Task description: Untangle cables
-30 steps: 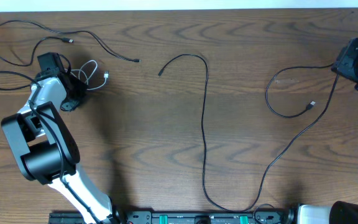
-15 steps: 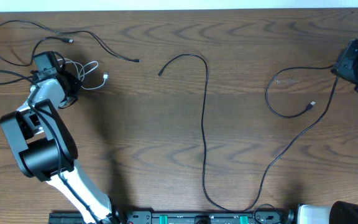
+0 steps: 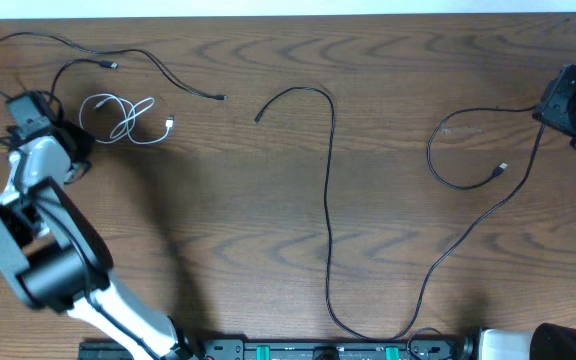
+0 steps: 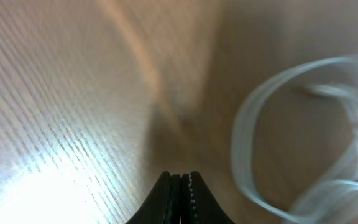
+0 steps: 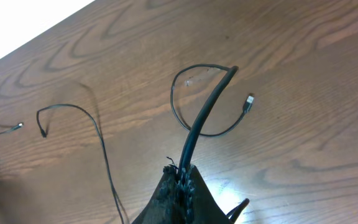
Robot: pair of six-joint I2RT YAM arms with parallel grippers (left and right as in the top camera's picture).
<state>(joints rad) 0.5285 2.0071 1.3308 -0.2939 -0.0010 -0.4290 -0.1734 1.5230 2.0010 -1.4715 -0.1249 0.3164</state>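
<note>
The white cable lies loosely coiled. Just left of it, the left gripper has its fingers pressed together, with no cord visible between them. Far to the right of the coil, the right gripper pinches a black cable, probably to hold that strand apart.

Bench: dark brown with wavy, darker wood grain.
Short cable: white throughout.
Long cable and right cable: plain black.
Left arm: white shell, black joints.
Left gripper and right gripper: black.
</note>
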